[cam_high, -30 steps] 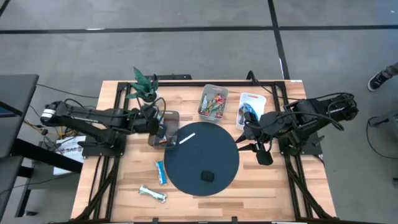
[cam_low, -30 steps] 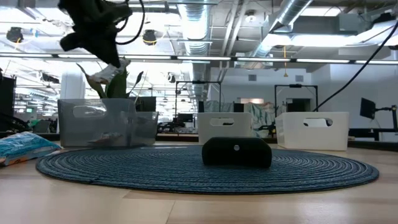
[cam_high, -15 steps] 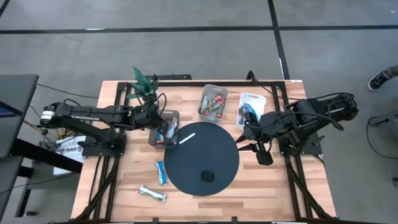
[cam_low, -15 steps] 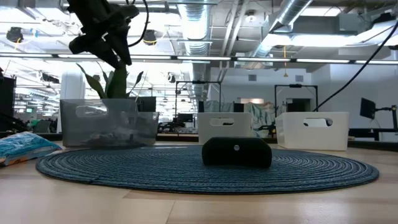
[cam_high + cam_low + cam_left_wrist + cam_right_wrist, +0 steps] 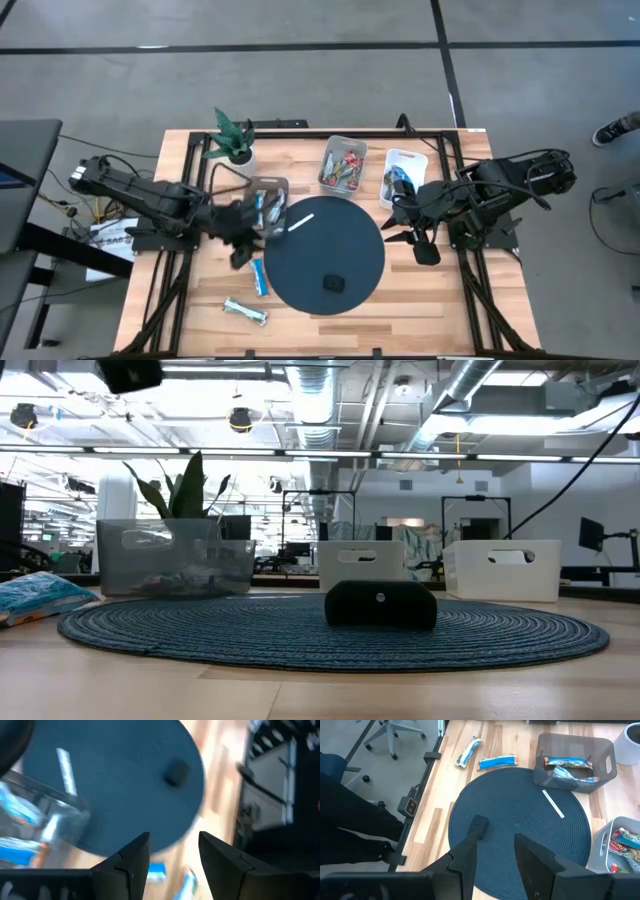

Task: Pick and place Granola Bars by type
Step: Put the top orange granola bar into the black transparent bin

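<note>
A blue granola bar [image 5: 259, 277] and a silvery-gold one [image 5: 246, 311] lie flat on the wood at the near left, beside the round blue mat [image 5: 325, 255]. More blue bars lie in the grey bin [image 5: 268, 207]. Red and green bars lie in the clear bin [image 5: 343, 163]. My left gripper [image 5: 238, 252] hangs open and empty above the table between the grey bin and the blue bar; its fingers [image 5: 131, 860] show apart in the left wrist view. My right gripper [image 5: 410, 243] waits open and empty at the mat's right edge.
A small black block [image 5: 334, 283] and a white stick [image 5: 301, 221] lie on the mat. A white bin [image 5: 405, 168] stands at the far right and a potted plant [image 5: 233, 137] at the far left. Bare wood shows along the near edge.
My left gripper has swung from above the grey bin toward the table's near edge, over the wood near the blue bar, and has left most of the low view. A pale thing at its fingers a second ago no longer shows there.
</note>
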Robot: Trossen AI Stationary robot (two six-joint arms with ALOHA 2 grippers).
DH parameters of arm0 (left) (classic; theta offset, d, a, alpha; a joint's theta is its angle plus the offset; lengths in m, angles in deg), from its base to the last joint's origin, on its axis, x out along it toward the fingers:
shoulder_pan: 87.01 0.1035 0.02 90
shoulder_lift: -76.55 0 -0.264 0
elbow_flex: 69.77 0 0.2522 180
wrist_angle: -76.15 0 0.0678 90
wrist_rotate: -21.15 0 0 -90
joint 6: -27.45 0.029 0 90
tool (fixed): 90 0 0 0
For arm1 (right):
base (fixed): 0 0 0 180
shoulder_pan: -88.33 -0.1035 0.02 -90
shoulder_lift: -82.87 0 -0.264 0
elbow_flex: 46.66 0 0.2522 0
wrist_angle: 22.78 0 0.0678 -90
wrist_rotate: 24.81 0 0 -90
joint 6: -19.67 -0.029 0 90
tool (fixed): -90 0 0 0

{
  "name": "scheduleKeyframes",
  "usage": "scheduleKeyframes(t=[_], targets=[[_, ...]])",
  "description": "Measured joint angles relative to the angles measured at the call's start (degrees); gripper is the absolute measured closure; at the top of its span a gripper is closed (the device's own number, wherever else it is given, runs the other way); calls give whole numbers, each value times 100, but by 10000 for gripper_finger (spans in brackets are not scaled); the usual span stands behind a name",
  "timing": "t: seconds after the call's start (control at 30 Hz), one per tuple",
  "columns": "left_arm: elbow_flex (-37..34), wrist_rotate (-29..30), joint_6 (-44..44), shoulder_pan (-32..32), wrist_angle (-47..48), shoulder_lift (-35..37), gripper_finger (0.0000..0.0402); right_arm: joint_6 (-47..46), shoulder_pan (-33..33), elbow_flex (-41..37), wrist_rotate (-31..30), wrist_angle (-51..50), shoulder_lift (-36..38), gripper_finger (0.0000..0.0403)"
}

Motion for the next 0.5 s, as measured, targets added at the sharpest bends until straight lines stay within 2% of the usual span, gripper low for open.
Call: scheduleKeyframes(t=[0.13, 0.2, 0.4, 0.5], targets=[[0, -141, -109, -543, 20, -129, 241, 0, 0, 2, 0, -1, 0, 281], [0, -97, -505, -734, 115, -261, 241, 0, 0, 1, 0, 1, 0, 281], [-2, 24, -3747, -785, 602, -965, 241, -144, 0, 0, -1, 3, -2, 281], [-2, -111, -4524, -846, 620, -1393, 241, -146, 0, 0, -2, 3, -2, 281]])
